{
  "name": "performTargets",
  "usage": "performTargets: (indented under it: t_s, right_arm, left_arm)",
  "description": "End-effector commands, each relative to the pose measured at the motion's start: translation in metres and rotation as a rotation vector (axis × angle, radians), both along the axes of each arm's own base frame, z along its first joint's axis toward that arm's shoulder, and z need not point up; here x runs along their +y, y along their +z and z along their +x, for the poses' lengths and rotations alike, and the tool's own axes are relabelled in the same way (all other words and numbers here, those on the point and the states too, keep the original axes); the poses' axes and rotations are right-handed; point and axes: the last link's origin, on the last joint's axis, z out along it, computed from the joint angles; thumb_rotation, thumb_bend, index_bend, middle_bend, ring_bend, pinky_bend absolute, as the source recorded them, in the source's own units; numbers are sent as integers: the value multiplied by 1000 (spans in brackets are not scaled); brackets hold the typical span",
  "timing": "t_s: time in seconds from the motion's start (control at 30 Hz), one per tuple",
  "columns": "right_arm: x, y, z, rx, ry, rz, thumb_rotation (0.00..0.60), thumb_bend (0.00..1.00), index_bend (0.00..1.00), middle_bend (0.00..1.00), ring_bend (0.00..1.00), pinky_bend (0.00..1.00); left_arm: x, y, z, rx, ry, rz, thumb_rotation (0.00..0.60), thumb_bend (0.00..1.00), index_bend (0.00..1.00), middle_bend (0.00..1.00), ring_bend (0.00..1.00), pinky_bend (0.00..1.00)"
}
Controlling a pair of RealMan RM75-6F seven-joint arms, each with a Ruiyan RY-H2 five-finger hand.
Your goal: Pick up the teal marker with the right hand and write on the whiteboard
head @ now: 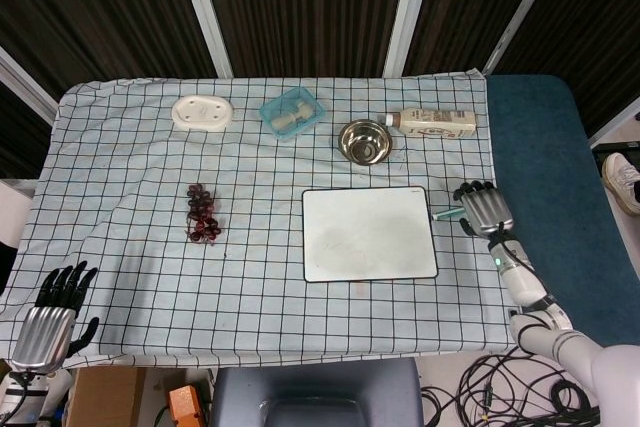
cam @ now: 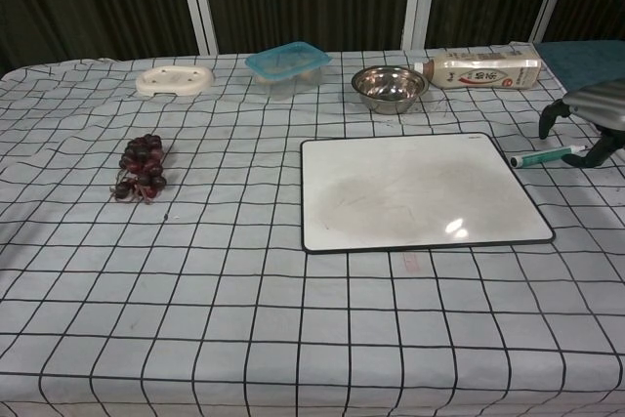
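1. My right hand (head: 485, 209): at the right edge of the table, fingers spread and pointing away from me, palm down, gripping nothing. In the chest view it (cam: 591, 116) shows only partly at the frame's right border, dark fingertips curving down over the marker's far end.
2. Teal marker (cam: 545, 156): lying flat on the checked cloth just right of the whiteboard, its outer end under my right hand. From the head view only a short teal stub (head: 447, 214) shows between the board and the hand. Whether the fingers touch it I cannot tell.
3. Whiteboard (head: 368, 232): flat on the cloth, dark-framed, faint smudges on its surface, just left of the marker.
4. Steel bowl (head: 363, 140): beyond the board, upright.
5. Drink bottle (head: 432, 123): on its side, right of the bowl, near the table's far edge.
6. Teal-lidded container (head: 292, 112): left of the bowl, lid on.
7. White soap dish (head: 203, 113): further left along the far side.
8. Bunch of dark grapes (head: 202, 214): mid-table, well left of the board.
9. My left hand (head: 52, 316): at the near left corner, over the table's edge, fingers apart, holding nothing.
10. Checked tablecloth (head: 120, 177): covers the table.
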Motion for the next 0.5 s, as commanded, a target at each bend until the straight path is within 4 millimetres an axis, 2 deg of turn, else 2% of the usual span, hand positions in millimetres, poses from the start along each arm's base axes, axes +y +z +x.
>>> performTargets:
  t_s: [0.03, 0.5]
  right_arm:
    - [-1, -4, 2, -7, 4, 4, 600, 327, 351, 242, 176, 246]
    - [-1, -16, 8, -1, 24, 13, 600, 327, 406, 245, 206, 269]
  left_arm:
    - [0, 0, 0, 0, 1, -2, 600, 386, 0, 0, 0, 57]
    - [-1, 2, -2, -5, 8, -2, 600, 386, 0, 0, 0, 57]
